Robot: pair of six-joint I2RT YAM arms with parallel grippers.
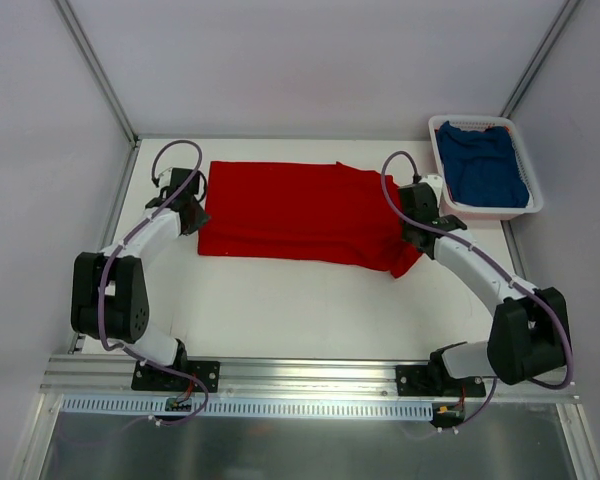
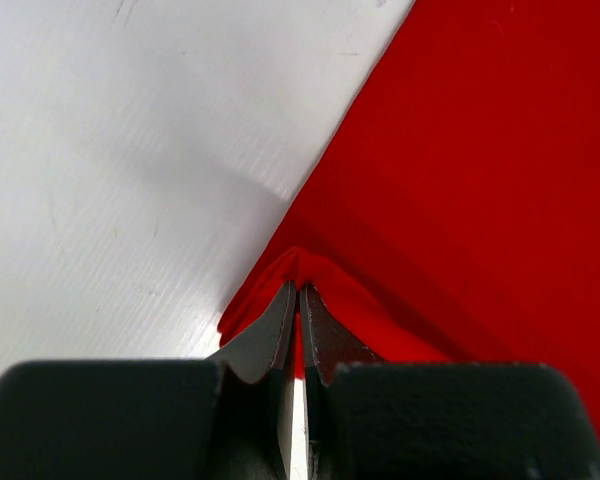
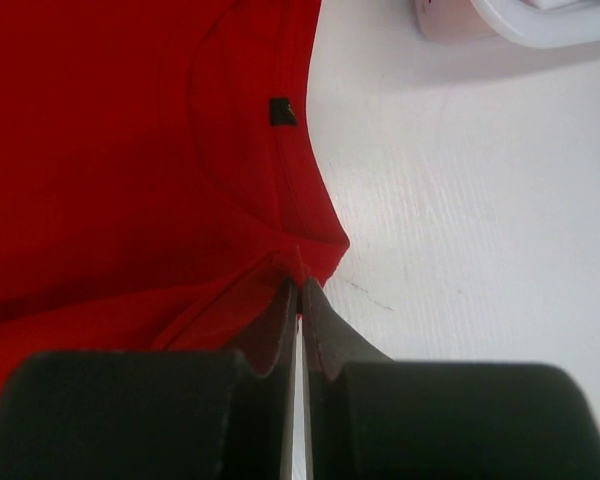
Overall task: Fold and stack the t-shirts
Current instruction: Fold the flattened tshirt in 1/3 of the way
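The red t-shirt (image 1: 300,212) lies spread across the middle of the table, partly folded lengthwise. My left gripper (image 1: 194,212) is shut on its left edge; the left wrist view shows the red cloth (image 2: 460,180) pinched between the fingertips (image 2: 280,320). My right gripper (image 1: 412,225) is shut on the shirt's right edge near the collar; the right wrist view shows the cloth (image 3: 130,150) bunched at the fingertips (image 3: 320,310), with a small dark label (image 3: 282,111) by the neckline. The blue t-shirt (image 1: 485,165) lies crumpled in the basket at the back right.
The white slatted basket (image 1: 442,185) stands at the table's back right corner, close behind my right gripper; its edge shows in the right wrist view (image 3: 540,25). Metal frame posts (image 1: 95,65) rise at the back corners. White table (image 1: 300,310) lies in front of the shirt.
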